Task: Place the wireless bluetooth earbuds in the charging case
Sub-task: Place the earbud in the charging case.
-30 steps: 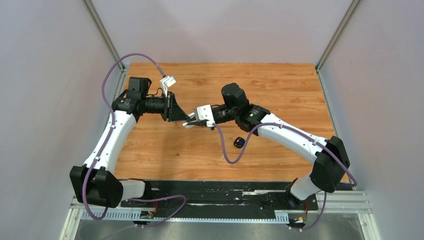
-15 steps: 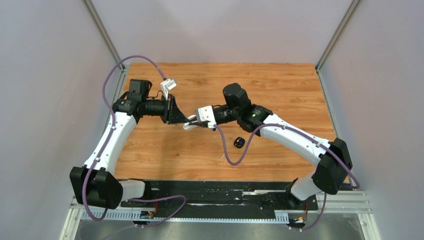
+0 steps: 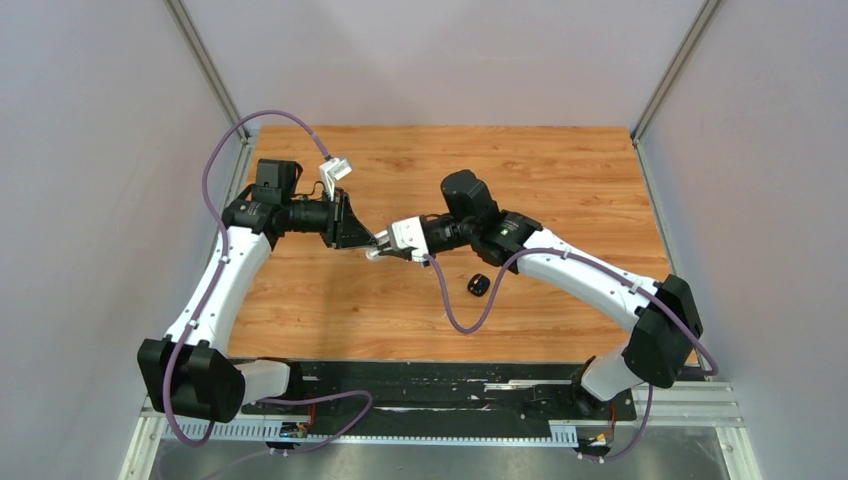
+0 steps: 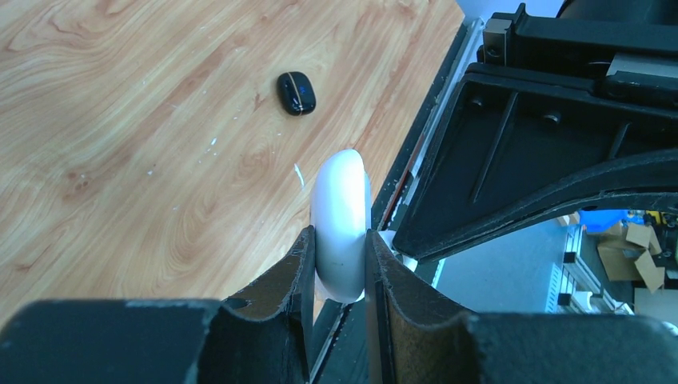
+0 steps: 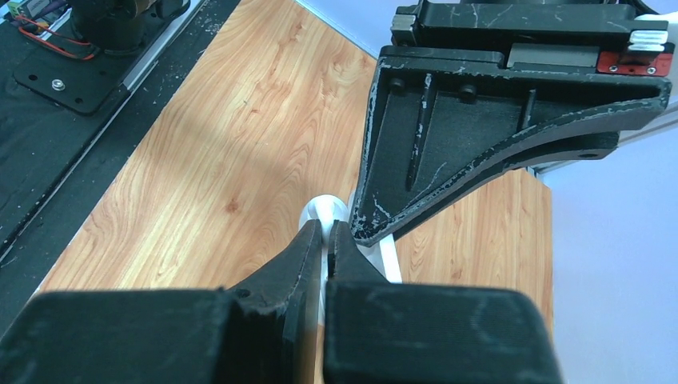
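White charging case (image 4: 342, 224) sits clamped on edge between the two fingers of the left gripper (image 4: 340, 238), held in the air above the middle of the counter (image 3: 560, 180), its rounded top poking out past the fingertips. The left wrist view shows this grip plainly. In the top view the case is only a small pale spot where the two arms meet nose to nose. The right wrist view adds what the other two hide: the right gripper (image 5: 328, 232) has its fingers pressed together, their tips just beside the rounded white edge of the case. Only a thin pale sliver shows between them, too small to identify. No earbud can be made out for certain in any view. The black frame of each gripper fills much of the other's wrist view and blocks the far side of the case. A black case (image 4: 297, 93), pebble-shaped with a seam around it and a blue mark on top, lies alone on the wood, well apart from the white one. From above it sits under the right arm, near the low loop of a purple cable (image 3: 455, 300). A black base plate (image 5: 48, 72) runs along the counter's near edge.
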Available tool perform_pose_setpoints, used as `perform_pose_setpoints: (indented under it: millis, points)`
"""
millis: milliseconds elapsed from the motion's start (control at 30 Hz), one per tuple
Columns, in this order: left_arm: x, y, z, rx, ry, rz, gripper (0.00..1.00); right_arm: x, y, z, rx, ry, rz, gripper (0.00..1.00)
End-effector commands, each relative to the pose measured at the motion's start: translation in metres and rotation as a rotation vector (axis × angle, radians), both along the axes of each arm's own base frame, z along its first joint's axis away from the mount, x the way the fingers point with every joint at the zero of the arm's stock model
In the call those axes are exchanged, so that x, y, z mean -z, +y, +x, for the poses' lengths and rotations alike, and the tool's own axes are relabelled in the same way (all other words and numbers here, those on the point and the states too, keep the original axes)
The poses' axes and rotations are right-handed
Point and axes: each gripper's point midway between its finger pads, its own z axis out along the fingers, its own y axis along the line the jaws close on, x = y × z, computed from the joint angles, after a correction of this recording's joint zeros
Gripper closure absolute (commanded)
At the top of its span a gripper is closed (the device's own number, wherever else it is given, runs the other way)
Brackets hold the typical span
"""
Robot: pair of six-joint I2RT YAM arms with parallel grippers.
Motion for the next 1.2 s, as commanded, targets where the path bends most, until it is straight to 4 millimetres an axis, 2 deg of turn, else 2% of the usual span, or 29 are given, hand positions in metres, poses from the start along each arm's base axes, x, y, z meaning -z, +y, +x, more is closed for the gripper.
perform_pose_setpoints:
  millis: [0, 400, 833, 1167]
  points:
    - [-0.015, -0.003, -0.007, 0.033, -0.041, -0.045, 1.0, -0.012, 0.007, -0.002, -0.02, -0.038, 0.022, 1.0]
    - [-0.012, -0.004, -0.009, 0.032, -0.023, -0.048, 1.0, -0.011, 0.012, 0.005, 0.012, -0.124, 0.016, 1.0]
    - [-0.007, 0.0, -0.005, 0.005, -0.036, -0.007, 1.0, -0.009, 0.008, 0.009, 0.045, -0.158, -0.03, 1.0]
    - [-0.016, -0.004, -0.004, 0.007, -0.004, -0.054, 1.0, 0.0, 0.016, 0.007, 0.029, -0.222, -0.054, 1.0]
